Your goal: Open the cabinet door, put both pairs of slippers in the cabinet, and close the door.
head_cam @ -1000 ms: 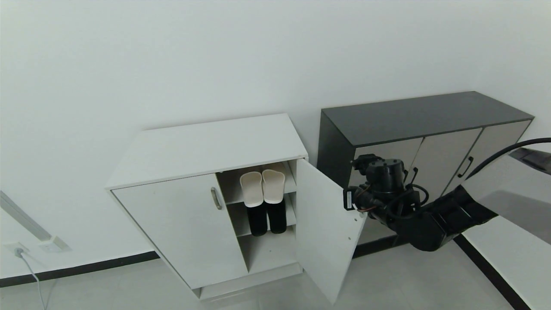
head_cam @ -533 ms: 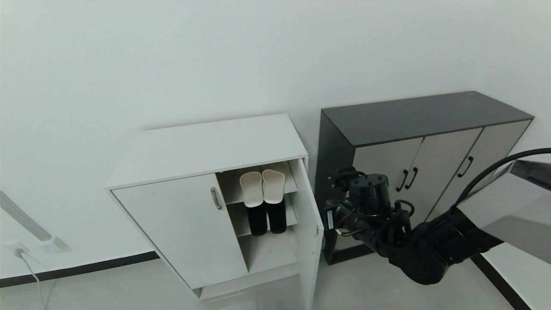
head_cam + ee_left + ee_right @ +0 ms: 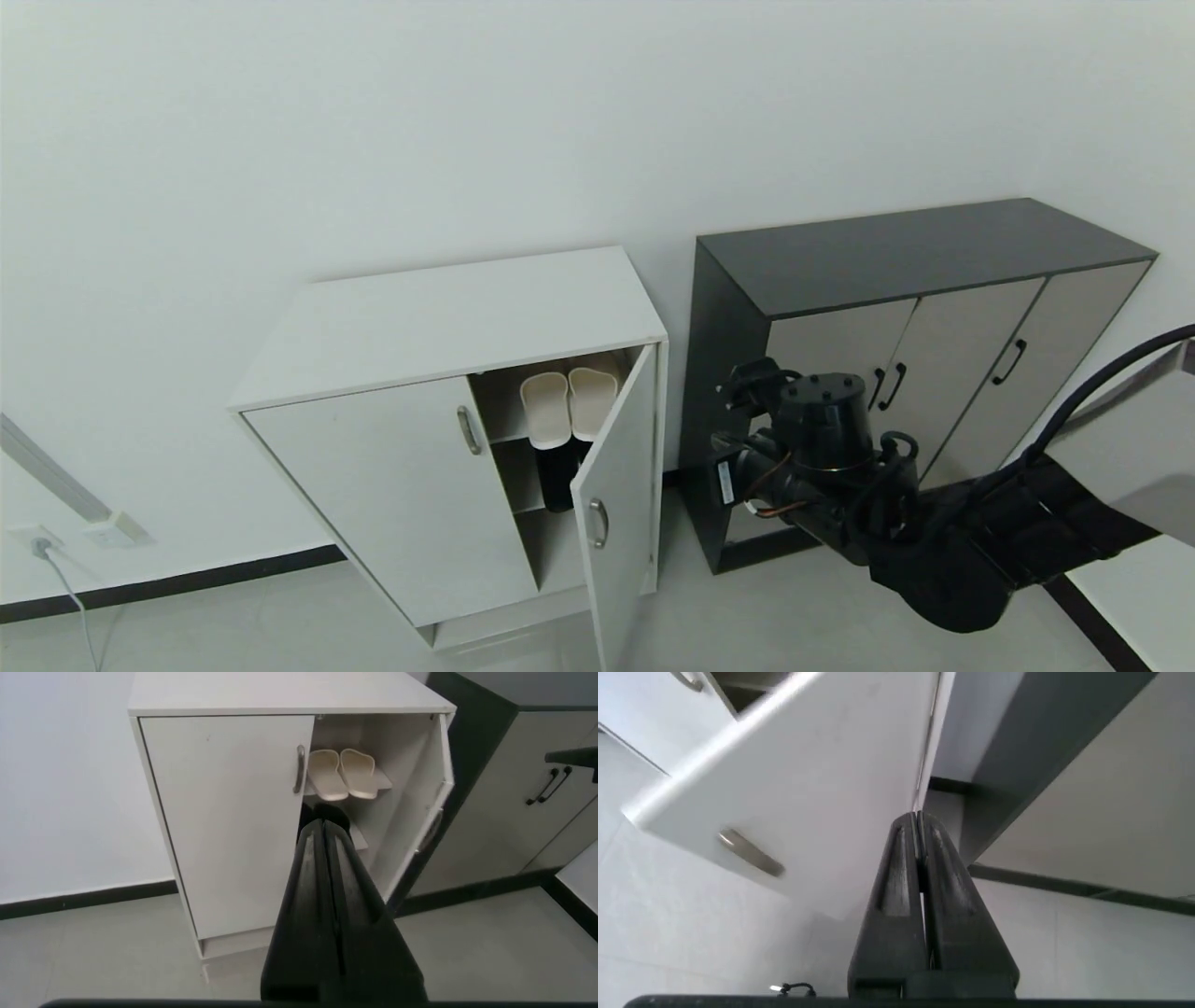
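Closest in, the right gripper (image 3: 920,821) is showing both fingers pressed flat together with nothing between them. It is sitting just beside the outer face of the cabinet door (image 3: 813,775), towards the hinge side. Whether it is actually touching the panel, I cannot tell. The door handle (image 3: 750,852) is lying well out towards the free edge. In the head view, the right arm (image 3: 840,467) is hanging low between the two cabinets.

The left gripper (image 3: 323,826) is also closed on nothing, its fingers pointing at the opening of the white cabinet (image 3: 448,322) from a distance.

The door is standing ajar, at an angle across the right half of the opening and partly covering the shelves. The left door (image 3: 392,495) is sitting shut.

Inside, the white slippers (image 3: 569,406) are resting side by side on the upper shelf. The black slippers (image 3: 558,481) are sitting on the shelf just below, half hidden behind the door.

Further right, a dark cabinet (image 3: 915,247) is standing against the wall with its doors shut. Far left, a wall socket (image 3: 37,541) is trailing a cable.
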Controlling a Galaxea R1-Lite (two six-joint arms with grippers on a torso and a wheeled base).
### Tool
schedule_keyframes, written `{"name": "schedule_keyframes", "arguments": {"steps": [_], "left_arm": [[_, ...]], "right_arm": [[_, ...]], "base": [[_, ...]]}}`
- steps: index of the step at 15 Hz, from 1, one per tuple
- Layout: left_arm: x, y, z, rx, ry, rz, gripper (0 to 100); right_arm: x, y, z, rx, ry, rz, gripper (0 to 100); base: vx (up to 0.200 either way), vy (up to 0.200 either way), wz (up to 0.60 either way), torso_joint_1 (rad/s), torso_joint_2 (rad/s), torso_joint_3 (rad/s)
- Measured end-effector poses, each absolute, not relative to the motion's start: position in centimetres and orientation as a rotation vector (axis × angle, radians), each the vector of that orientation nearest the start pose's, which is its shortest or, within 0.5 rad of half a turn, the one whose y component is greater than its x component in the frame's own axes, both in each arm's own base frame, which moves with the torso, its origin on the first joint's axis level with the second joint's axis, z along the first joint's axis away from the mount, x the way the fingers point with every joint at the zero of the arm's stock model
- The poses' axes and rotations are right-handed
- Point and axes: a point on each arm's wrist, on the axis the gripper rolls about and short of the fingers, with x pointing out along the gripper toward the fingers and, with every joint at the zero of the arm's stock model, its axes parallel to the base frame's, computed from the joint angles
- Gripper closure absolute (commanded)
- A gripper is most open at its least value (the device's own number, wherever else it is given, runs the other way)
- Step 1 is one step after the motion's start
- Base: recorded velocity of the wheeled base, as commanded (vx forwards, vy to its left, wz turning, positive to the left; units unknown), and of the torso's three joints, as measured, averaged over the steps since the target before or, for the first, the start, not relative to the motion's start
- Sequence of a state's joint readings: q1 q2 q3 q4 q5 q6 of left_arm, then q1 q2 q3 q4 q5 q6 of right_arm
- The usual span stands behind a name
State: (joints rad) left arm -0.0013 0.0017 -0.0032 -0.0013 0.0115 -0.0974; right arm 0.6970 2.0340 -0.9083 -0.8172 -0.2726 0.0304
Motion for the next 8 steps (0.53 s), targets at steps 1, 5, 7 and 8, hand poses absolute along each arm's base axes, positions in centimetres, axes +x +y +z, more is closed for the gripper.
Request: {"name": "schedule_keyframes", "arguments": {"steps": [1, 5, 7, 8], "left_arm": [[-2.29, 0.03, 7.65, -0.097, -0.003, 0.01, 100], [-2.29, 0.03, 7.65, -0.097, -0.003, 0.009, 100], [-2.29, 0.03, 7.65, -0.097, -0.003, 0.009, 100], [-2.29, 0.03, 7.65, -0.097, -0.003, 0.009, 100]], "right_arm": [[29.06, 23.58, 11.34, -0.11, 0.272, 0.418, 100], [28.82, 23.62, 11.35, -0.115, 0.253, 0.433, 100], [28.76, 23.63, 11.35, -0.109, 0.245, 0.447, 100], [28.71, 23.61, 11.3, -0.109, 0.244, 0.45, 100]], "base": [[0.0, 0.0, 0.0, 0.0, 0.0, 0.0], [0.0, 0.0, 0.6, 0.004, 0.0, 0.002], [0.0, 0.0, 0.6, 0.005, 0.0, 0.005], [0.0, 0.0, 0.0, 0.0, 0.0, 0.0]]}}
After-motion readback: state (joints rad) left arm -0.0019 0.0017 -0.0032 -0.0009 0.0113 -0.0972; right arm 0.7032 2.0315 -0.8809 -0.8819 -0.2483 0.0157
